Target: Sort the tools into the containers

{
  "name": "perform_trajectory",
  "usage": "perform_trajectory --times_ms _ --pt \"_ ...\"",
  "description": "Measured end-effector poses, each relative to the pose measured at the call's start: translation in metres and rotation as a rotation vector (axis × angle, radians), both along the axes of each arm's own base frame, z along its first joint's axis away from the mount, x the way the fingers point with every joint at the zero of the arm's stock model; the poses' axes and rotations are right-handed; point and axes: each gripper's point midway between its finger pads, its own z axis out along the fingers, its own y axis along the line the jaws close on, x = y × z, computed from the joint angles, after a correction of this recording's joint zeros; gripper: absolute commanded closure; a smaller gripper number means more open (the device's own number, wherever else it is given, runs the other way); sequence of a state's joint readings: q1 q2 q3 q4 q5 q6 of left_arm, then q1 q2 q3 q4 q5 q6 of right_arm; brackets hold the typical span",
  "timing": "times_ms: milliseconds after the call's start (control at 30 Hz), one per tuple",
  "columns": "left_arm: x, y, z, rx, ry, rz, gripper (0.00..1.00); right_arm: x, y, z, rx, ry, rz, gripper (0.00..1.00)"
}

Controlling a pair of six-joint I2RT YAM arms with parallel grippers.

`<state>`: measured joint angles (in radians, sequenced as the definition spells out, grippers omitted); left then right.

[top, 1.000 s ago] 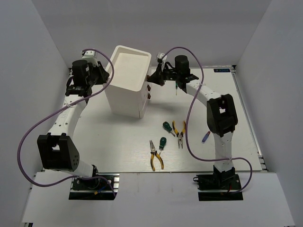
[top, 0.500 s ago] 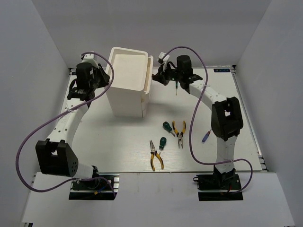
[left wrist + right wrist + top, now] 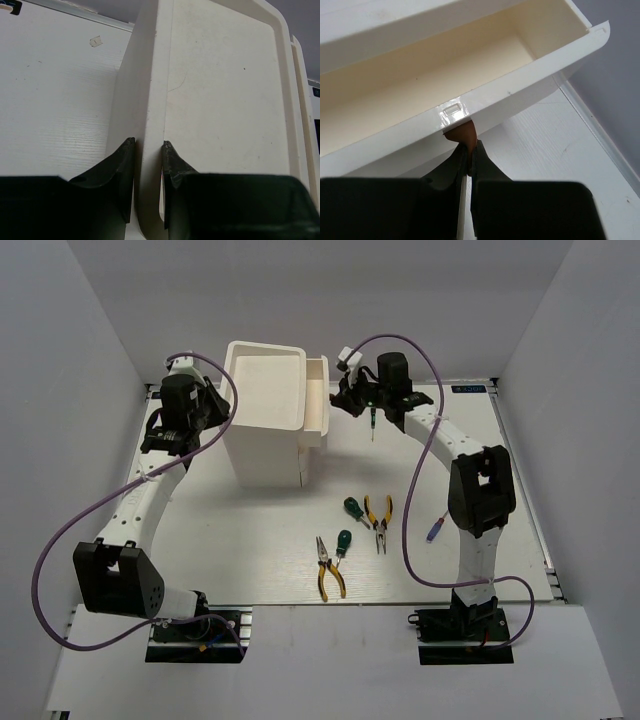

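- You have the tall white boxy plastic cabinet (image 3: 265,390) standing upright at the far left-centre of the white table (image 3: 470,460).
- Its white top drawer (image 3: 318,400) is pulled out to the right, toward the right arm. In the right wrist view, the part of its inside that you can see shows only cream floor and walls.
- Your right gripper (image 3: 468,145) is pinched tight on the small dark round knob (image 3: 461,134) at the middle of that drawer's front.
- Your left gripper (image 3: 148,145) is clamped over the cabinet's top left edge, one finger outside the wall and one on the lid.
- A slim dark screwdriver (image 3: 372,423) lies on the table beyond the right gripper.
- The other tools lie on the table in front of the cabinet, well apart from the drawer:
  - one pair of yellow-handled pliers (image 3: 377,520), with a stubby green-handled screwdriver (image 3: 352,507) just to its left;
  - a second pair of yellow-handled pliers (image 3: 330,568), with a second green-handled screwdriver (image 3: 344,540) just beside it;
  - the small purple-handled screwdriver (image 3: 434,528), alone to the right by the right arm.
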<state>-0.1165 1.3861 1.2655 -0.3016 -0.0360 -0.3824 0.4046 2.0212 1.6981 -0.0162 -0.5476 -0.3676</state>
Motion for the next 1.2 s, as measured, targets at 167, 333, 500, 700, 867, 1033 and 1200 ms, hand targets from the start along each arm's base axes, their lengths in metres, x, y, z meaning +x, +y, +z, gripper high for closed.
perform_trajectory --times_ms 167,333,500,700,867,1033,1200 --pt "0.000 0.001 0.000 -0.007 0.003 0.010 1.00 0.004 -0.006 0.002 -0.032 0.004 -0.033 1.00" --pt "0.000 0.001 0.000 -0.012 0.005 0.015 0.81 0.004 -0.008 0.001 -0.051 0.009 -0.043 0.63" --pt "-0.003 0.004 -0.007 -0.019 0.041 0.032 0.19 0.003 -0.018 -0.007 -0.074 0.038 -0.053 0.10" --pt "0.008 0.015 0.002 0.022 0.064 0.064 0.05 0.011 -0.051 -0.020 -0.125 0.061 -0.156 0.23" --pt "0.017 0.023 0.061 0.063 -0.062 0.088 1.00 0.013 -0.088 -0.029 -0.182 0.098 -0.304 1.00" --pt "-0.002 0.014 0.089 0.086 -0.115 -0.003 0.99 -0.014 -0.112 -0.049 -0.260 0.317 -0.319 0.97" --pt "-0.066 -0.041 0.054 0.027 -0.037 -0.322 0.37 -0.088 -0.128 -0.089 -0.376 0.587 -0.269 0.67"
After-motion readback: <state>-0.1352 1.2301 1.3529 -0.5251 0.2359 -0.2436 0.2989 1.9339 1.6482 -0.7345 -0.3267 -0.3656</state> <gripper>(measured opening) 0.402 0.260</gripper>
